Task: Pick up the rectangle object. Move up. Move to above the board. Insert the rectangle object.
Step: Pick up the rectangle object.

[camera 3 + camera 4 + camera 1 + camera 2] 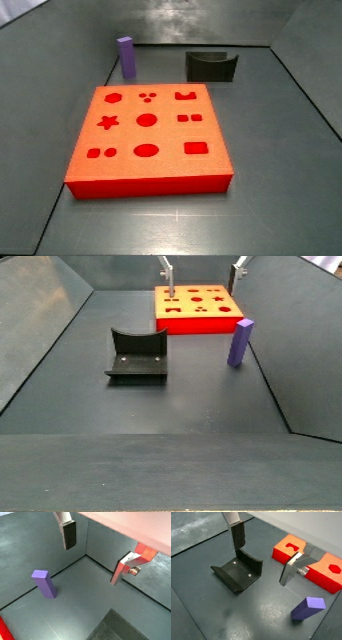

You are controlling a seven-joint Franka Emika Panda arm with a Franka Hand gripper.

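Note:
The rectangle object (126, 58) is a slim purple block standing upright on the grey floor, just off one corner of the board. It shows in both wrist views (45, 583) (308, 608) and in a side view (241, 342). The board (167, 150) is an orange-red slab with shaped cut-outs, also seen in a side view (223, 318) and a wrist view (284, 554). My gripper (201, 276) hangs high over the open floor beside the board, well clear of the purple block. It is open and empty in both wrist views (97, 556) (263, 561).
The dark fixture (136, 356) with a curved notch stands on the floor beside the board, also in view from the side (211, 66) and the wrist (238, 573). Grey walls (54, 316) slope up round the floor.

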